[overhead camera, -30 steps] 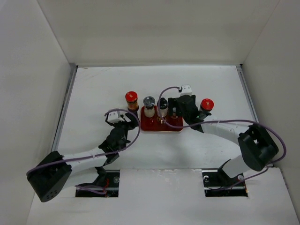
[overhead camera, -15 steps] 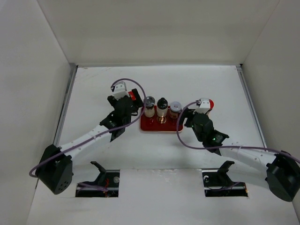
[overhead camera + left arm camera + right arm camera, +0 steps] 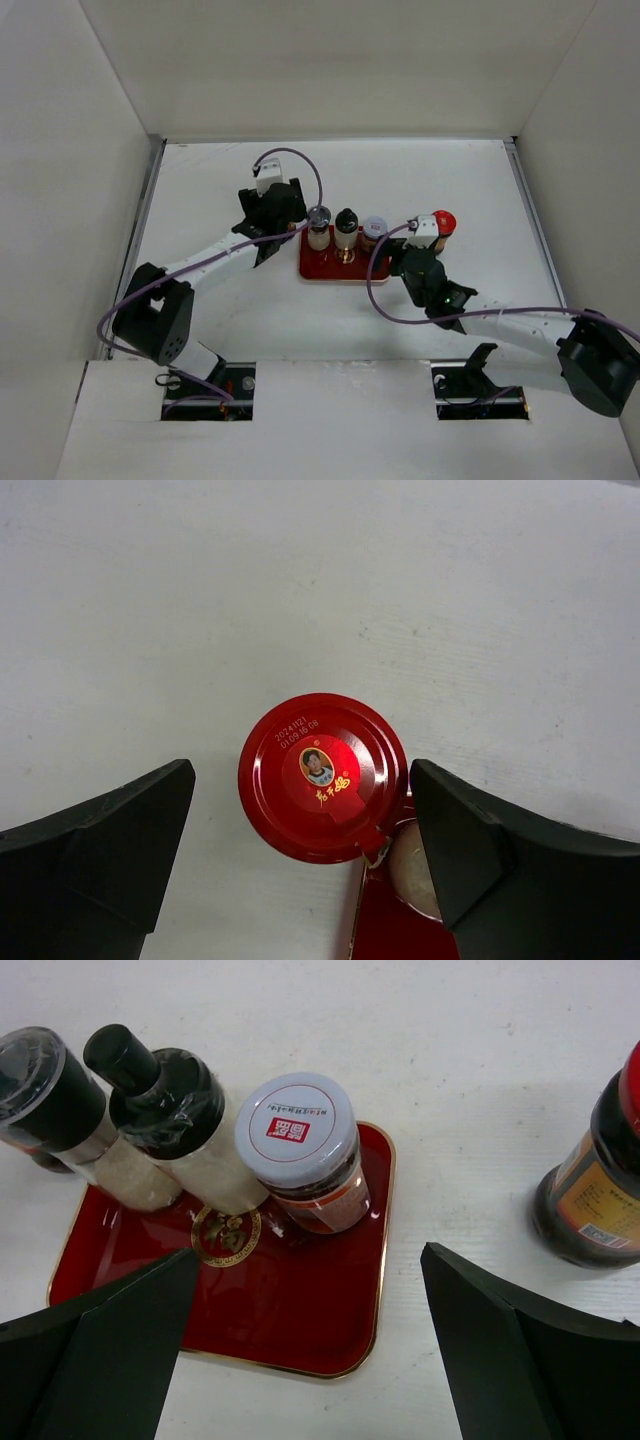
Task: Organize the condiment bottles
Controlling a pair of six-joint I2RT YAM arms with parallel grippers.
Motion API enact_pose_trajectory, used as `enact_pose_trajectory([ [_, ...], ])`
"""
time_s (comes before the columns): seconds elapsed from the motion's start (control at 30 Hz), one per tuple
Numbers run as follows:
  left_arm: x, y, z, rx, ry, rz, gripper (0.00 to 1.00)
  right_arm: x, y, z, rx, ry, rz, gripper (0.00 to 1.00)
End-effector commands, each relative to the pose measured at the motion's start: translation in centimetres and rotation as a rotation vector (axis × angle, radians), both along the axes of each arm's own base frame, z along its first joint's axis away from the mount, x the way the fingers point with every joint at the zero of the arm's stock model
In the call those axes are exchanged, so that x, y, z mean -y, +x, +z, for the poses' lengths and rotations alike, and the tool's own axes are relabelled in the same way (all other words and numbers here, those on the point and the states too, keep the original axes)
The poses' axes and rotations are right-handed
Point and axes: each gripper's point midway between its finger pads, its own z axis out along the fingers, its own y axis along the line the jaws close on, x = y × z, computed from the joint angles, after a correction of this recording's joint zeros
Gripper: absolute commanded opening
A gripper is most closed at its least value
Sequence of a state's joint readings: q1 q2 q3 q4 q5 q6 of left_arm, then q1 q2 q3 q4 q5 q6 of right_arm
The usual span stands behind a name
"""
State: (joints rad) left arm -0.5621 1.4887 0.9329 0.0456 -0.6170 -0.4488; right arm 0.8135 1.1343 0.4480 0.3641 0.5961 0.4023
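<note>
Red-capped jar (image 3: 322, 777) is seen from straight above, between the black fingers (image 3: 110, 850) of the left gripper (image 3: 300, 775). Jaws are spread wide, with a clear gap only on the left of the cap and the right finger close at its edge; no contact is seen. Small portrait, gold characters and a printed date are shown on the cap. Corner of a red tray (image 3: 375, 920) and part of a pale round lid (image 3: 410, 865) are visible at the cap's lower right, by the right finger. White table (image 3: 320, 580) is seen all around.

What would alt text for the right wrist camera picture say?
A red tray with a gold emblem holds three condiments along its far side: a clear-lidded grinder, a black-topped bottle and a white-lidded jar. A dark, red-capped bottle stands off the tray at right; the open black fingers frame the bottom corners.
</note>
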Motion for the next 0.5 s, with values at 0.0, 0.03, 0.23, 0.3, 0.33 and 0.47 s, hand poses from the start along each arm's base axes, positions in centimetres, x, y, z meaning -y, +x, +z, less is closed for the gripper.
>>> enact_pose_trajectory([
  [0.0,0.2,1.2,0.8,0.008,0.012,-0.001,0.89,-0.4,0.8,3.5,0.094,0.069,-0.019,1.00],
  [0.03,0.1,1.4,0.6,0.007,0.013,0.003,0.88,-0.3,0.7,3.9,0.104,0.078,-0.022,1.00],
  [0.23,1.0,2.7,0.1,0.001,0.018,0.001,0.76,0.7,0.1,5.4,0.149,0.121,-0.039,1.00],
  [0.3,0.9,2.9,0.0,0.006,0.023,0.013,0.64,0.8,0.0,5.5,0.154,0.132,-0.040,1.00],
  [0.33,0.6,2.8,-0.2,0.007,0.028,0.024,0.56,0.8,-0.1,5.6,0.155,0.138,-0.036,1.00],
  [0.47,-1.4,1.8,0.4,0.041,0.036,0.085,0.36,1.2,-0.2,6.1,0.171,0.146,-0.047,1.00],
])
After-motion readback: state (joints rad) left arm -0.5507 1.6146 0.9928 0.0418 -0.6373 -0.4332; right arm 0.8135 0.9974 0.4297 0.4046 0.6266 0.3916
